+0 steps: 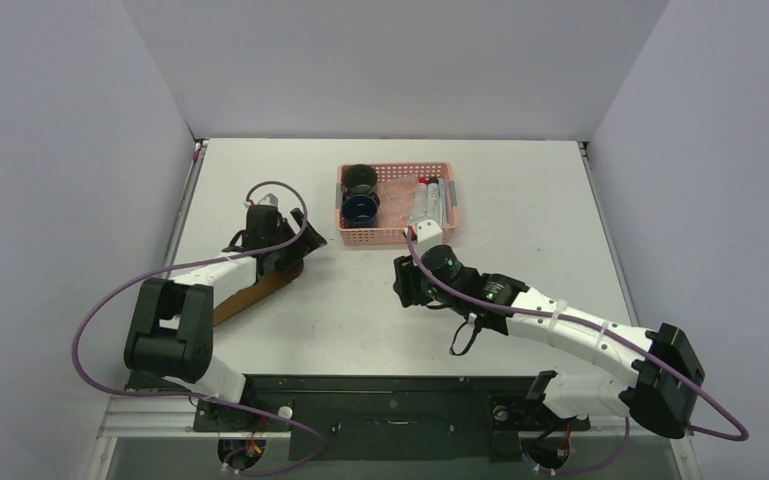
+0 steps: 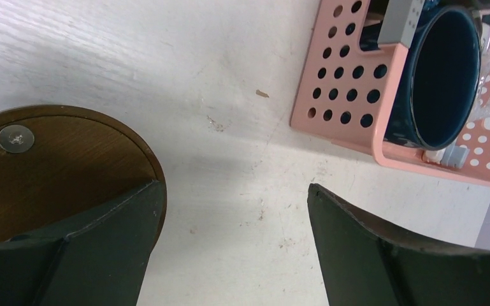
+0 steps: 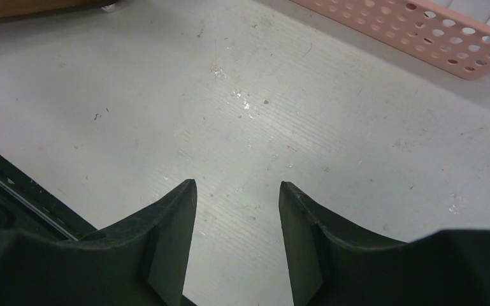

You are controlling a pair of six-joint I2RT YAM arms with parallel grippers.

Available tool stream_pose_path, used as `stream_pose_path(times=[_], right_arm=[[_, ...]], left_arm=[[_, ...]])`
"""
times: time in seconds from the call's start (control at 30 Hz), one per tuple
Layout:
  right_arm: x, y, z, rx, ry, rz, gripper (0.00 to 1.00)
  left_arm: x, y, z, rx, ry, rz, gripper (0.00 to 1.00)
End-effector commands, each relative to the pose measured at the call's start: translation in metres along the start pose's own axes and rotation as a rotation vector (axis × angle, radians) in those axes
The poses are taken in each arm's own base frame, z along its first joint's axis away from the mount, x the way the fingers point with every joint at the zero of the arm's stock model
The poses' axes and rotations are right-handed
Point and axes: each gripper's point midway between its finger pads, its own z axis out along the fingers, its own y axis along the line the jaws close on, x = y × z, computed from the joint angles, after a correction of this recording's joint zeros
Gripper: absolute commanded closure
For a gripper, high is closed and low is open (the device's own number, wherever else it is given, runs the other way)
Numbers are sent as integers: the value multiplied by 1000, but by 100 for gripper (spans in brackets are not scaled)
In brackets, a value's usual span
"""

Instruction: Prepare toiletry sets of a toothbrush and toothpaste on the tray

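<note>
With the left gripper and right gripper both apart and empty and the tray under the left arm, a reach into the crowded basket risks snagging its rim or 2 cups.

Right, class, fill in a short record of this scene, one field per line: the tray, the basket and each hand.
tray: dark brown oval wooden board, near-left of the basket, bare where visible
basket: pink perforated plastic basket, holds a dark blue mug
left hand: open, empty, above the board's rounded end
right hand: open, empty, over the white table near the basket
</note>
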Motion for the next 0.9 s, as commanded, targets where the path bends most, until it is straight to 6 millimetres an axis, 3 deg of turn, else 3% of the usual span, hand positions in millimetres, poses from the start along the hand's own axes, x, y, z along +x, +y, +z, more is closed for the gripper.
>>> stream_pose_path(times=[0.0, 0.57, 0.87], right_arm=[[-14, 6, -9, -23, -68, 26, 53], [-8, 9, -10, -17, -64, 27, 53], [-7, 10, -15, -9, -69, 25, 53]], left_arm=[[30, 4, 2, -10, 106, 31, 18], [58, -14, -17, 63, 148, 78, 19], [76, -37, -28, 116, 159, 94, 19]])
